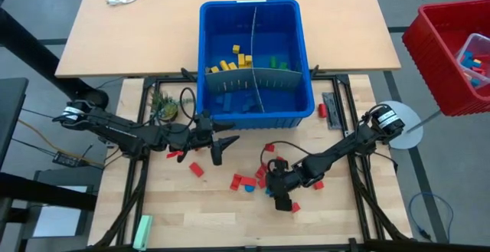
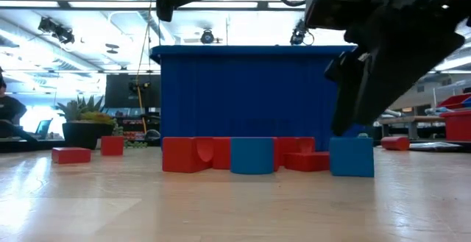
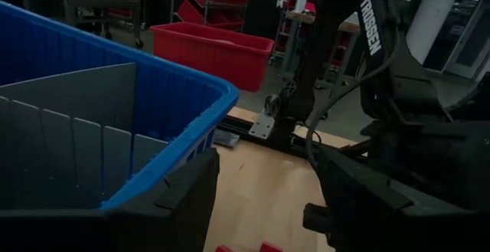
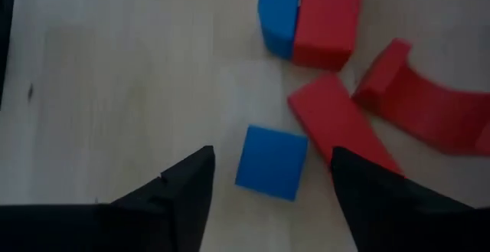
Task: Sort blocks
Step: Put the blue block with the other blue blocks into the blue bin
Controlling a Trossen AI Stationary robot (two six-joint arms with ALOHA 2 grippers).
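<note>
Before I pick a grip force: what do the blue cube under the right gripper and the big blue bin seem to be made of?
The blue cube, lying between the open fingers of the right gripper, looks like matte painted wood or dense foam: flat colour, no shine, soft edges; which one I cannot tell. The blue bin looks like moulded plastic: ribbed walls, rolled rim, a slight sheen.

Red blocks (image 1: 243, 180) are scattered on the tabletop (image 1: 184, 206) between both arms, before a blue bin (image 1: 256, 22).
</note>
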